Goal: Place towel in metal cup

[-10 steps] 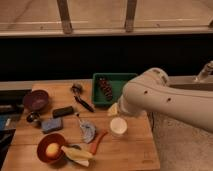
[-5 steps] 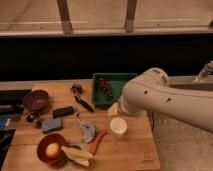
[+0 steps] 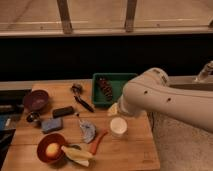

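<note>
Arm (image 3: 165,100), smooth white curve — jaws hidden behind, round cup (image 3: 118,126) below

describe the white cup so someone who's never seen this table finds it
On the wooden table, look below the green tray, under the white arm's end, which hides the pincer. The white cup stands there, right of the orange stick; alone among its neighbours it is white, round and upright.

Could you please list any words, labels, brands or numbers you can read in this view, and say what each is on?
None: no text is legible anywhere.
The green tray, blue block, white cup and robot arm show no readable marking.
The end effector, just above the white cup, shows none either.
</note>
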Robot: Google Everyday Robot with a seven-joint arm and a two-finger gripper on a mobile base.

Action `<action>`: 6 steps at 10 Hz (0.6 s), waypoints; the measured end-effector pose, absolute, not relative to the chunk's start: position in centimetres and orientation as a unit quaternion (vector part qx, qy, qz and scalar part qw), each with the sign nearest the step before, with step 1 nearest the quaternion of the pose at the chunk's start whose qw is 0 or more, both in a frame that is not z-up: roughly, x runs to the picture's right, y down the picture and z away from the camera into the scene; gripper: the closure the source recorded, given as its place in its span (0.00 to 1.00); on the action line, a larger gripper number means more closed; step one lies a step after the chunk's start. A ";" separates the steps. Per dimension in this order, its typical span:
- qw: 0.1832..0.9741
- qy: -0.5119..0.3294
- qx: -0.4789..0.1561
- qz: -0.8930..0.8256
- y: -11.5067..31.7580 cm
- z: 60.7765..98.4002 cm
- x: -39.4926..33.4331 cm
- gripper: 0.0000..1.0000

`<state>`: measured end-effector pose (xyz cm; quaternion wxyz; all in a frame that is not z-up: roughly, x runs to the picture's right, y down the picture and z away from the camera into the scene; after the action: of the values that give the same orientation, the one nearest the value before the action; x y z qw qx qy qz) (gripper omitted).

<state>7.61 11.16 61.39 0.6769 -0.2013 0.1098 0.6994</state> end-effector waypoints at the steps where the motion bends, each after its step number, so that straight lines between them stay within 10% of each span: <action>1: 0.677 0.110 -0.201 0.699 11.2 61.4 7.6 0.31; 6: 0.677 0.110 -0.201 0.699 11.2 61.4 7.6 0.31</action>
<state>7.62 11.16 61.39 0.6769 -0.2013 0.1098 0.6994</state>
